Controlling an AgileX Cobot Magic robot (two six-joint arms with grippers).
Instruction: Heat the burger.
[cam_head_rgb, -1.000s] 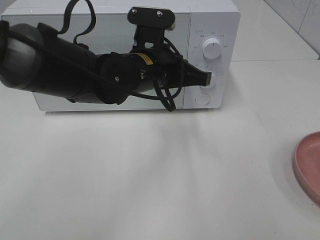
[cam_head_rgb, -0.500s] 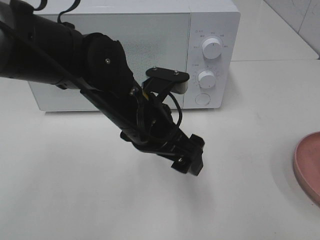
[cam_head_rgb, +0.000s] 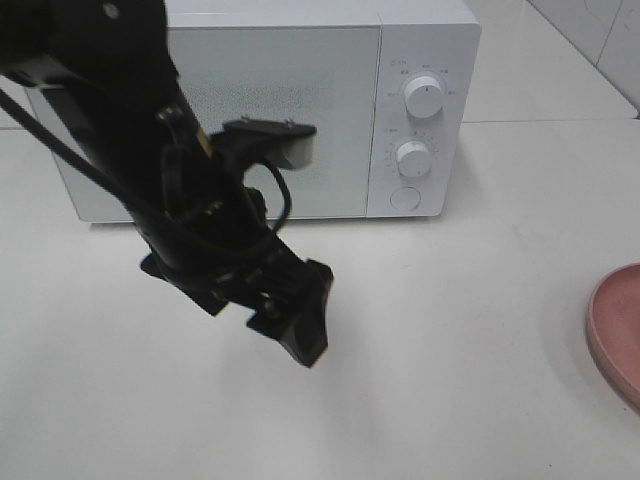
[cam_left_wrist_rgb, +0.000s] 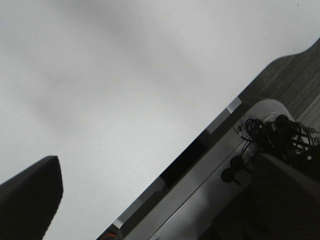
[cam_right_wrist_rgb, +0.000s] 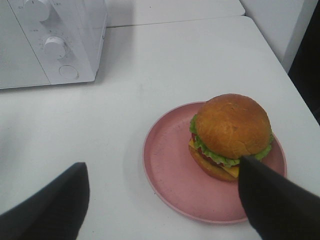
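Right tool (cam_right_wrist_rgb: 160, 200) hangs open above the burger (cam_right_wrist_rgb: 231, 135).

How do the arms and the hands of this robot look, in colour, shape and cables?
The left arm is thick, rounded and matt black, with loose black cables looping along it and a small yellow mark near the wrist. A flat black bracket with screws sits above the wrist. The left hand ends in black, wedge-shaped fingers. The right hand shows two dark, blunt fingers.
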